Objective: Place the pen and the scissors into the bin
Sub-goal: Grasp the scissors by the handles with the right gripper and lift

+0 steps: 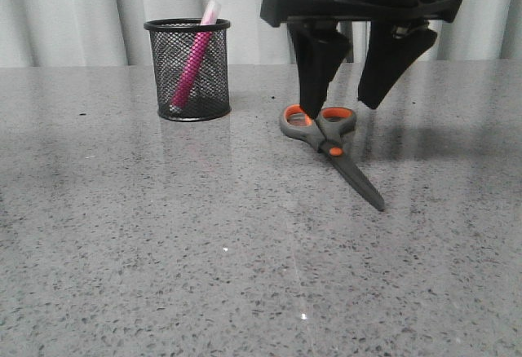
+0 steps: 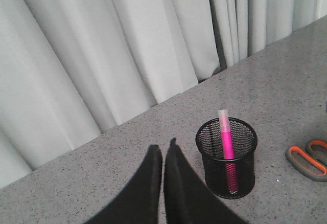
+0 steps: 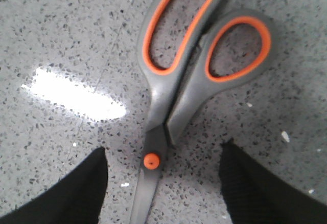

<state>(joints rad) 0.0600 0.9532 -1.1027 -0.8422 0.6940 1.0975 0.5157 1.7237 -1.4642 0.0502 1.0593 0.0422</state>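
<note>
On the left of the front view, the bin stands upright on the grey speckled table, in front of pale curtains. The pen already leans inside it, its pale cap poking above the rim. We judge this half of the task done.

Our left gripper shows only in the left wrist view, raised well above the table on the near side of the bin, touching nothing. Its two dark fingers are pressed together and hold nothing.

Moving right, the scissors lie flat on the table, well apart from the bin, blades closed and pointing toward us, handle loops toward the curtains. They are not yet lifted, so we judge this half still to do.

Above them hangs our right gripper, fingers spread wide and empty. In the front view one fingertip comes down just at the left handle loop, though we cannot tell if it touches. In the right wrist view the fingers straddle the scissors near the orange pivot.

What remains, as we judge it: closing on the scissors, lifting them, and dropping them into the bin.
</note>
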